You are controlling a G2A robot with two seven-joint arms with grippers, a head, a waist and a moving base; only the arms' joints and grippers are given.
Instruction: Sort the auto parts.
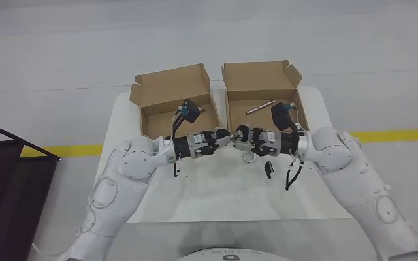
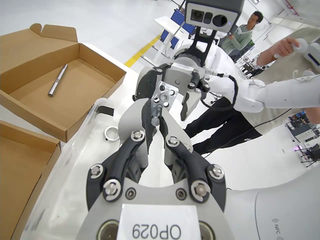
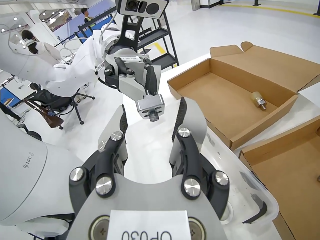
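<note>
Table (image 1: 215, 196): bearing the whole lot. First box (image 1: 261, 119) and second box (image 1: 155, 121), both cardboard with lids open, are sitting just beyond the tray (image 2: 82, 161). Left gripper (image 2: 157, 122) is hovering above the tray, its fingers clamping the stud of a square drilled flange (image 2: 163, 98). Right gripper (image 3: 153, 106) is facing it just beside, its fingers spread wide and gripping nothing. A rod (image 2: 58, 80) is lying in the first box and a threaded cylinder (image 3: 258, 100) in the second, both well apart from the tray. A ring (image 2: 111, 133) and a black clip (image 1: 268, 169) are lying loose inside the tray. Judged progress: two parts boxed, one in hand, two awaiting sorting, so the job is sitting near its midpoint.
</note>
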